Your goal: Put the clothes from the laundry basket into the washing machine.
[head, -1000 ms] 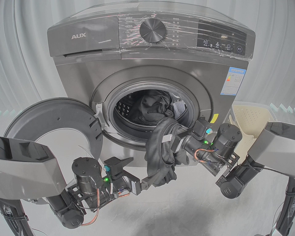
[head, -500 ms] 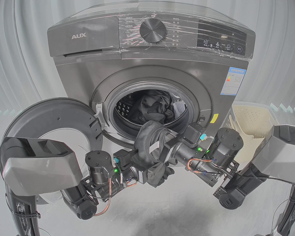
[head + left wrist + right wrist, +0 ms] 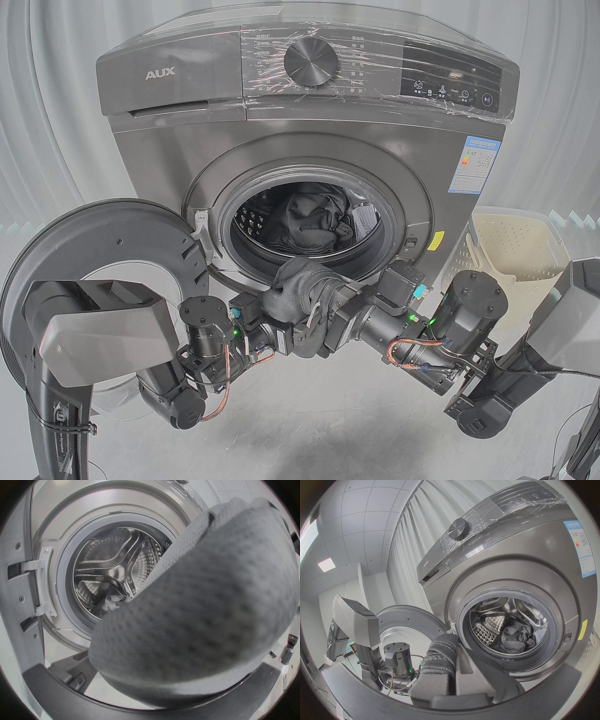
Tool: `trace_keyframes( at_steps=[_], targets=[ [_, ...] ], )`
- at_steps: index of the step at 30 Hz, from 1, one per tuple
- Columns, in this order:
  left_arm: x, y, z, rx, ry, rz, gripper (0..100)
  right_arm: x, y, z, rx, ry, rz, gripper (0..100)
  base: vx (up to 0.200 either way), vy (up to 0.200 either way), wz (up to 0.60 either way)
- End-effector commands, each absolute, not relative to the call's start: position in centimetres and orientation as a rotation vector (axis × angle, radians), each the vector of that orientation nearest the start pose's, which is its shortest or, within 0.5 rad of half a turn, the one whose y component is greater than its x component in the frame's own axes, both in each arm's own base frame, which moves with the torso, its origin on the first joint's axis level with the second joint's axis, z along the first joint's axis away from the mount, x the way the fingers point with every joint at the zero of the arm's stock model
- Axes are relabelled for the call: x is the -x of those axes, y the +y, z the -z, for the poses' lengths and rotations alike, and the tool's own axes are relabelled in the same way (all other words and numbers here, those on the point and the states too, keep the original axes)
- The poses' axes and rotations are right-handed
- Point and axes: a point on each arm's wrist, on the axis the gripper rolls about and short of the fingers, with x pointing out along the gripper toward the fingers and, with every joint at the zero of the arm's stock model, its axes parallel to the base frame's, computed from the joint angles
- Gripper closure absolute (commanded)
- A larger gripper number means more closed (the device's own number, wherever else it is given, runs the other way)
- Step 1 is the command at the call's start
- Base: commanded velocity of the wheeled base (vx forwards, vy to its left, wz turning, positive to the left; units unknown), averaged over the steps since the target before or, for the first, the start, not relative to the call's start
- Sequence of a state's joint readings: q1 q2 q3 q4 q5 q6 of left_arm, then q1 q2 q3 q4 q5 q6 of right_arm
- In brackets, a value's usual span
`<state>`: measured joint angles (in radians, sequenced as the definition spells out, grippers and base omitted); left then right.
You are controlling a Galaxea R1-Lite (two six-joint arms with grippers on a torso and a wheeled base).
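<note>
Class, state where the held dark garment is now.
Head view, centre: the dark garment is bunched just below the washing machine's open drum mouth, outside it, right of the open door.

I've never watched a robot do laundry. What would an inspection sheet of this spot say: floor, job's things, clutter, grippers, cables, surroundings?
Surface: bare grey floor.
Job's things: washing machine with door swung open; dark clothes in the drum; dark garment bunched just below the opening; cream laundry basket beside the machine, no clothes in the part that shows.
Clutter: nothing seen.
Grippers: right gripper shut on the dark garment; left gripper against its underside.
Cables: orange cable loop at the left wrist, another at the right.
Surroundings: pale curtain behind; plastic film over the control panel.
</note>
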<state>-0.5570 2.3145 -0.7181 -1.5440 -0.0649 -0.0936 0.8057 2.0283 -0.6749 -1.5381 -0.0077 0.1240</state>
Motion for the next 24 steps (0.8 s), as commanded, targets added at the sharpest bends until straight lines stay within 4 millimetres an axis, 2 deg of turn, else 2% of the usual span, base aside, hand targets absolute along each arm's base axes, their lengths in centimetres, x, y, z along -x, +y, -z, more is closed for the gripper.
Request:
trace_keyframes(
  at_steps=[1, 6, 10, 16, 21, 24],
  targets=[
    [-32.1, -20.1, -3.4, 0.072, 0.088, 0.615, 100, -23.7, 24.8, -13.6, -0.196, -0.129, -0.808, 100, 0.000, 0.000, 0.00],
    [-32.0, -20.1, -4.0, 0.081, 0.073, 0.614, 100, -23.9, 24.6, -13.4, -0.197, -0.117, -0.798, 100, 0.000, 0.000, 0.00],
    [-31.8, -19.9, -5.2, 0.092, 0.043, 0.608, 100, -24.3, 23.5, -12.7, -0.191, -0.086, -0.765, 100, 0.000, 0.000, 0.00],
    [-31.1, -19.5, -7.6, 0.110, -0.008, 0.612, 100, -24.6, 21.2, -10.5, -0.158, 0.012, -0.667, 100, 0.000, 0.000, 0.00],
    [-30.5, -19.4, -8.6, 0.116, -0.027, 0.618, 100, -24.0, 20.3, -8.9, -0.130, 0.085, -0.649, 100, 0.000, 0.000, 0.00],
    [-30.2, -19.3, -9.0, 0.118, -0.031, 0.621, 100, -23.8, 20.2, -8.6, -0.125, 0.098, -0.650, 100, 0.000, 0.000, 0.00]
  ],
)
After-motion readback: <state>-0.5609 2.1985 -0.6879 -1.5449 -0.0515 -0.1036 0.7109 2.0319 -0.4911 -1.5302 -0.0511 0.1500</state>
